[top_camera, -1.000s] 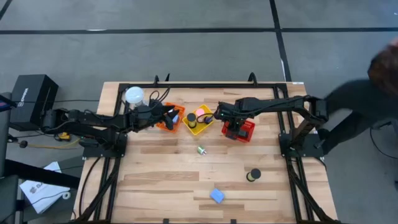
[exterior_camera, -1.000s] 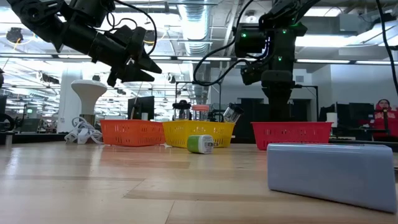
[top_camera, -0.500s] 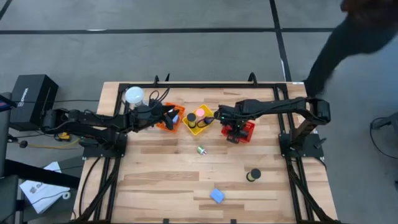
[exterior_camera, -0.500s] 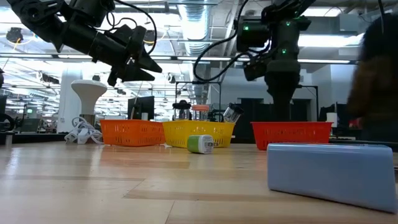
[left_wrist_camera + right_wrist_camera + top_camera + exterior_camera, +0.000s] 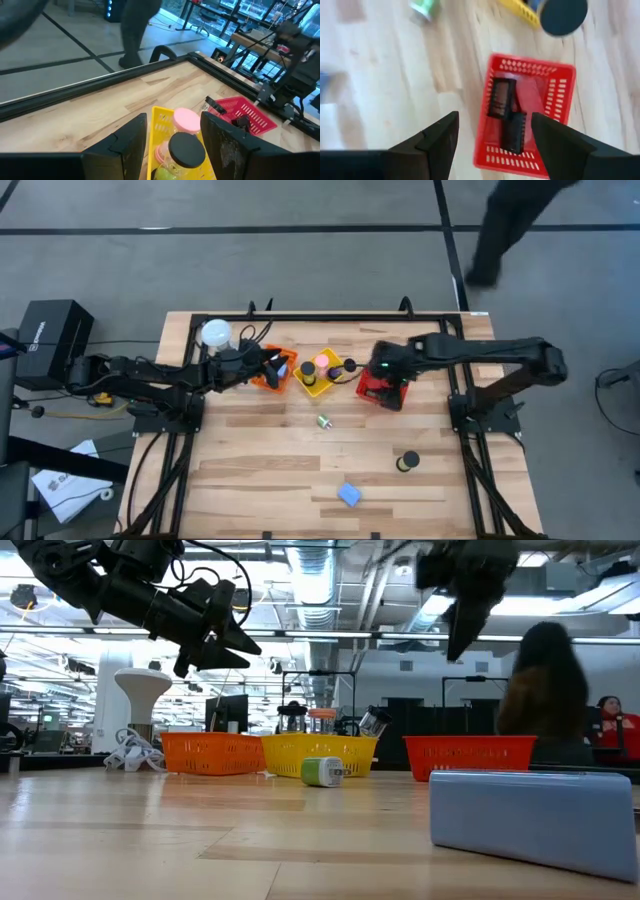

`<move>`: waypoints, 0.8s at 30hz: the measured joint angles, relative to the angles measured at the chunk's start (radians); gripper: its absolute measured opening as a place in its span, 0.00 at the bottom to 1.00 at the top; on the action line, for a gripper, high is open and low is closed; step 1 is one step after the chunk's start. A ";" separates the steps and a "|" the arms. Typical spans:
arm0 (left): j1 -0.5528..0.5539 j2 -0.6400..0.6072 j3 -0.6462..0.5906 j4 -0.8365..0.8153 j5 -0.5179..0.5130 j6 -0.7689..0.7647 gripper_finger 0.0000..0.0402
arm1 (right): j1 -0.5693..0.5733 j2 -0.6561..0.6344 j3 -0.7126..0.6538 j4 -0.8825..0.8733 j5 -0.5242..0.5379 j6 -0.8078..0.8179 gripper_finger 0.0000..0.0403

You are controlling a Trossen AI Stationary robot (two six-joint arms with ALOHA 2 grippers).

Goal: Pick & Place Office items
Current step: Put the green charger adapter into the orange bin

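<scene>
Right gripper [image 5: 372, 369] hangs with fingers spread and nothing between them above the red basket [image 5: 555, 100], where you see two black flat rectangles [image 5: 507, 120] lying inside. Left gripper [image 5: 272, 366] hovers open and empty over the orange basket [image 5: 212, 753]. Your yellow basket [image 5: 161, 117] holds a pink cylinder [image 5: 186, 119] and a black cylinder [image 5: 187, 151]. Loose on the table [image 5: 250, 470]: a small green cylinder [image 5: 324, 421], another black cylinder [image 5: 408, 463], a light-blue block [image 5: 349, 495].

Three baskets [image 5: 318, 383] stand in a row at the table's [image 5: 250, 450] rear. Nearer the front lie a plug adapter, a cylinder [image 5: 407, 463] and a block [image 5: 349, 495].
</scene>
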 joint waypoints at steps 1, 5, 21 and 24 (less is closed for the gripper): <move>0.000 0.000 0.000 0.000 0.000 0.000 0.45 | 0.007 -0.038 -0.017 0.017 0.000 0.000 0.59; 0.000 0.000 0.000 0.004 0.000 0.000 0.45 | 0.041 -0.179 -0.166 0.212 -0.001 0.005 0.59; -0.001 0.003 0.000 0.170 0.392 0.081 0.44 | 0.064 -0.312 -0.538 0.698 -0.001 -0.012 0.59; -0.049 0.015 0.003 0.236 0.532 0.110 0.42 | 0.061 -0.294 -0.538 0.703 -0.001 -0.053 0.59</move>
